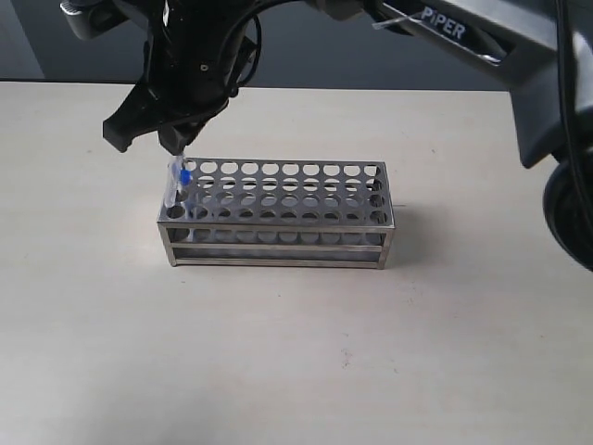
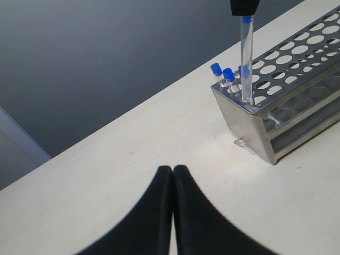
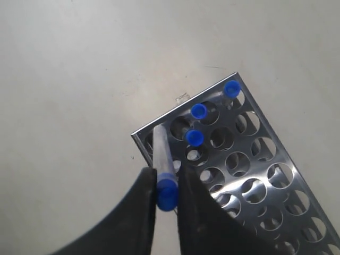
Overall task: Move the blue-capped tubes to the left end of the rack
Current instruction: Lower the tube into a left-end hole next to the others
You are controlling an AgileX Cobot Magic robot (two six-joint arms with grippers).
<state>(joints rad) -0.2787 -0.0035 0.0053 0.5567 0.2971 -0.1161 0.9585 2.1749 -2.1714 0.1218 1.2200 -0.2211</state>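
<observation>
The grey metal rack (image 1: 306, 199) stands mid-table. My right gripper (image 1: 176, 139) reaches across to its left end and is shut on the cap of a blue-capped tube (image 3: 161, 151), which stands nearly upright. The tube's (image 2: 246, 58) lower end hangs just above the corner hole of the rack (image 2: 297, 101). Three other blue-capped tubes (image 3: 198, 111) stand in neighbouring holes at that same end of the rack (image 3: 255, 175), close beside the right gripper (image 3: 167, 172). My left gripper (image 2: 173, 169) is shut on nothing, over bare table well short of the rack's end.
The rack's remaining holes (image 1: 315, 185) show no tubes. The right arm (image 1: 463, 37) spans the back of the table from the right. A dark wall (image 2: 106, 64) lies beyond the table's far edge.
</observation>
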